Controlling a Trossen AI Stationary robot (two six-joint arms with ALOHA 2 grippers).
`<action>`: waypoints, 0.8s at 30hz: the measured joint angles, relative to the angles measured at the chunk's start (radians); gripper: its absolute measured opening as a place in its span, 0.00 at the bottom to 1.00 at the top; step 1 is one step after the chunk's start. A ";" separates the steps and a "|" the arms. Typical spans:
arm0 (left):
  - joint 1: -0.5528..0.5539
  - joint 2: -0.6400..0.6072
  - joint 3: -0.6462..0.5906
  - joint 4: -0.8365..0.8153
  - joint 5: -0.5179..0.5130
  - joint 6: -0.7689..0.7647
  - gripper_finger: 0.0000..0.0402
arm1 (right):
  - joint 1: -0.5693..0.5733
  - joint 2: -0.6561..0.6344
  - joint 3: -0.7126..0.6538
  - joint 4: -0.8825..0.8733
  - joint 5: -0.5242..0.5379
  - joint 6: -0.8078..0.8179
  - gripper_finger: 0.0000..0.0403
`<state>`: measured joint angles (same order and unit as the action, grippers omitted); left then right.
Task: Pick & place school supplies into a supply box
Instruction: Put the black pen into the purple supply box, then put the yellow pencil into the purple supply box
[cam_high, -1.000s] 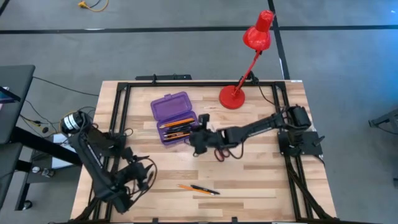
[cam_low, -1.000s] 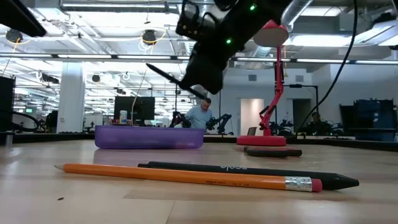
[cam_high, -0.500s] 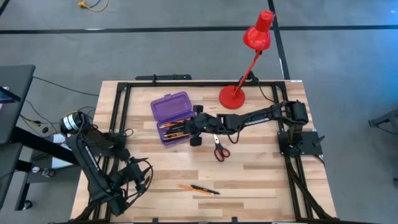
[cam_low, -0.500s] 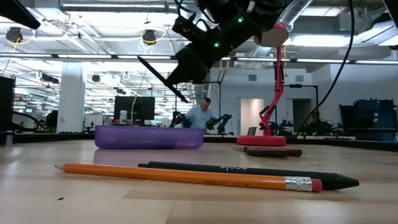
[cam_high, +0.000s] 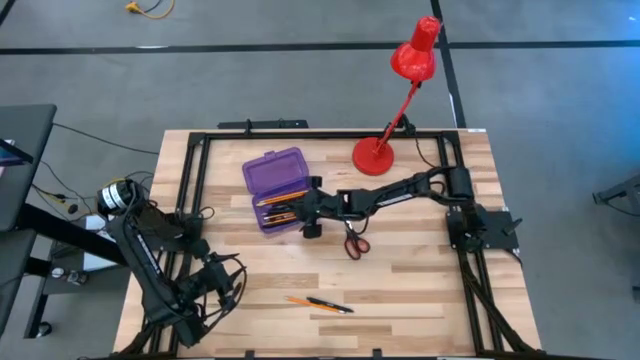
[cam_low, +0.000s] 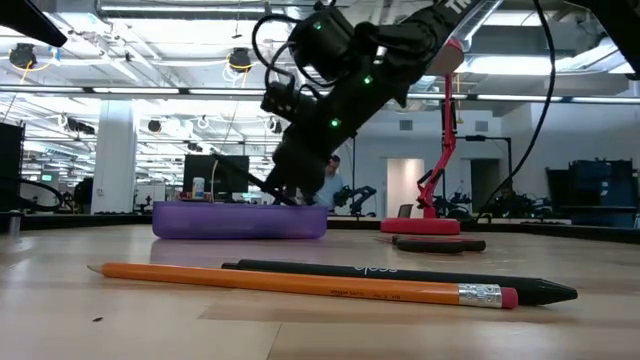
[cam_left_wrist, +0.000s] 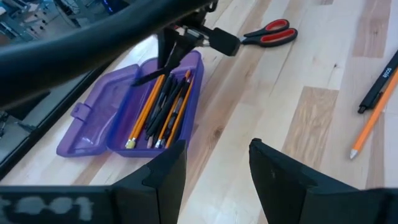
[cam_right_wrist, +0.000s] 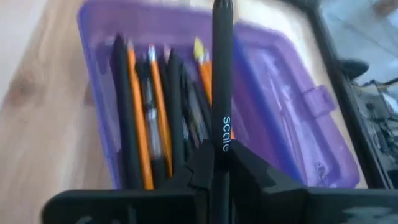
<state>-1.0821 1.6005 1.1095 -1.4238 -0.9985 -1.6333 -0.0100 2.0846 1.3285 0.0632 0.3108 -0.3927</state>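
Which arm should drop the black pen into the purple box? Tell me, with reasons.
Right. The right gripper is shut on the black pen directly over the supply box, already holding pencils and pens. The left gripper is open near the table's near-left corner, away from the box.

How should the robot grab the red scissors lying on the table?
The scissors lie flat and closed, clear of the purple box. Probably best to come straight down from above and pinch across the narrow part where blades meet handles: the red loops are wide and rounded, harder to squeeze. The right tool holds a black pen right now.
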 joint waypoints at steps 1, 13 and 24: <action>0.000 0.000 0.000 0.000 0.000 0.000 0.41 | 0.002 0.000 0.006 -0.009 0.000 0.000 0.10; 0.000 0.000 0.000 -0.003 -0.005 -0.001 0.41 | 0.003 -0.011 0.010 -0.059 -0.012 0.025 0.47; 0.002 0.000 0.000 0.003 -0.031 0.016 0.41 | 0.109 -0.124 0.009 -0.234 0.062 0.052 0.52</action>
<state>-1.0801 1.6005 1.1095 -1.4213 -1.0292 -1.6173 0.0994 1.9608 1.3376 -0.1708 0.3733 -0.3409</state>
